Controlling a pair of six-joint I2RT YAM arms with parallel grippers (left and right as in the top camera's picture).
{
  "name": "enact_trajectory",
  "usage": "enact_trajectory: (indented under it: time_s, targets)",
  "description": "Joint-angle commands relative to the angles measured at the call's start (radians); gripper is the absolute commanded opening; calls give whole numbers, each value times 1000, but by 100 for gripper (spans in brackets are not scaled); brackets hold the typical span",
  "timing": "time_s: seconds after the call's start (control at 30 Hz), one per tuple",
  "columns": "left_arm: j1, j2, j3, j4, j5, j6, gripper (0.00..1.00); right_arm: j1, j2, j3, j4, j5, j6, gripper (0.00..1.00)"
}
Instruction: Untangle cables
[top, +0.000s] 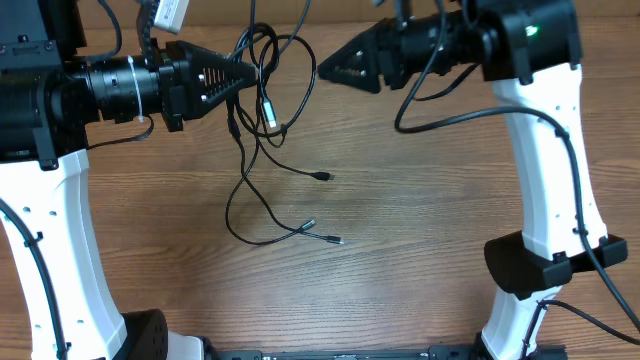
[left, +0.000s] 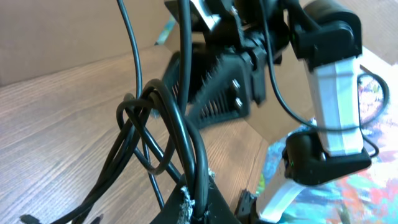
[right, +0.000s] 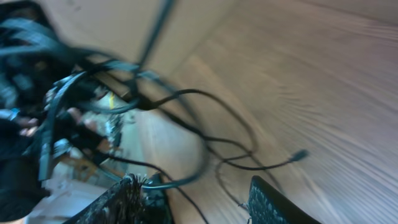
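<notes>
Wooden table (top: 420, 230) | cables (top: 266, 108) pinched at upper left by left gripper (top: 250, 78) | right gripper (top: 322, 71) seen parted, upper centre

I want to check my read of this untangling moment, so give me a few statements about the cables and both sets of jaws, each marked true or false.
1. The left jaws are shut on the cables. True.
2. The right jaws are clamped tight. False: the right wrist view shows them standing apart.
3. The whole bundle lies flat on the table. False: the left jaws hold the knotted part up, and only loose strands trail down toward the wood.
4. Several plug ends trail apart from the knot. True.
</notes>
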Motion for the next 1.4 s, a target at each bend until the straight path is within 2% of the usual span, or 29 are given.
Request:
enact_trajectory:
  time_s: [0.0, 0.2, 0.33, 0.37, 0.43, 0.53, 0.67, 0.8, 1.0, 1.17, 1.33, 1.37]
  targets:
    - [-5, -15, 10, 40, -1, -83, 4, 61, 5, -4, 16, -69, -26, 53]
    - [-53, -15, 10, 126, -1, -190, 4, 117, 5, -4, 89, -22, -25, 52]
    - [-66, -15, 10, 146, -2, -217, 4, 119, 5, -4, 101, 53, -13, 54]
    - [-66, -15, 10, 150, -2, -217, 4, 117, 5, -4, 100, 68, -13, 56]
    - [-66, -15, 10, 151, -22, -214, 5, 116, 5, -4, 92, 115, -8, 66]
    - [-66, -15, 10, 137, -67, -170, 6, 111, 5, -4, 72, 221, 25, 72]
    - [-66, -15, 10, 107, -109, -117, 7, 109, 5, -4, 25, 375, 45, 75]
    - [-66, -15, 10, 91, -132, -113, 8, 100, 5, -3, 2, 470, 63, 75]
    - [-73, -15, 10, 91, -13, -127, 6, 93, 5, -3, 19, 467, 63, 76]
    - [-73, -15, 10, 93, 63, -166, 4, 93, 5, -3, 56, 457, 74, 83]
    - [-73, -16, 10, 99, 58, -192, 4, 93, 5, -3, 106, 367, 93, 82]
    - [-73, -16, 10, 104, 59, -202, 5, 93, 5, -4, 114, 345, 93, 78]
